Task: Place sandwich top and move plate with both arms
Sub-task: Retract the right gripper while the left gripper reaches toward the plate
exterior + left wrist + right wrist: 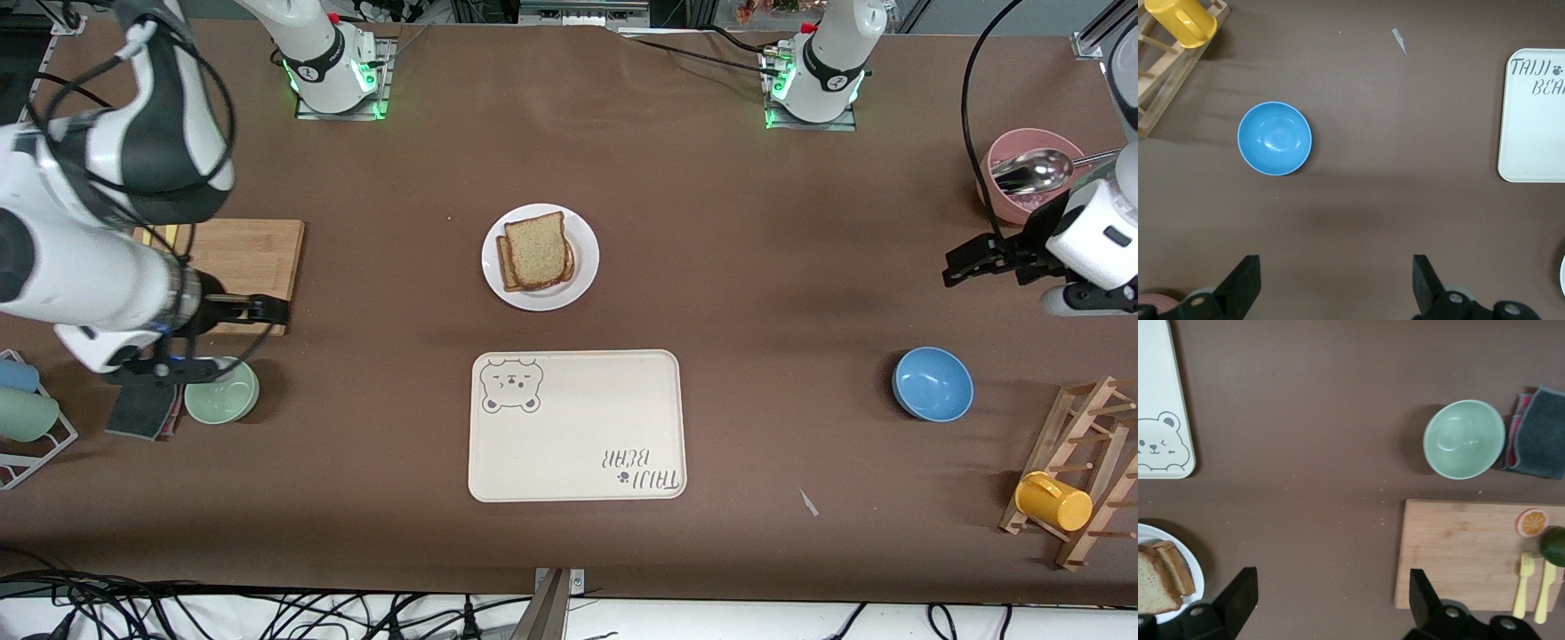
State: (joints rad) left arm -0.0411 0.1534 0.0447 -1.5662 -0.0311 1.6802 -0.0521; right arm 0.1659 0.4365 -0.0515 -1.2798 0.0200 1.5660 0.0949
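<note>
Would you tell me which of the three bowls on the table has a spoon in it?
The pink bowl at the left arm's end holds the metal spoon; the blue bowl and green bowl hold nothing.

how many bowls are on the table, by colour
blue bowl: 1
pale green bowl: 1
pink bowl, with a metal spoon in it: 1
total: 3 bowls

Brown-covered table (756, 267), cables along edge
</note>
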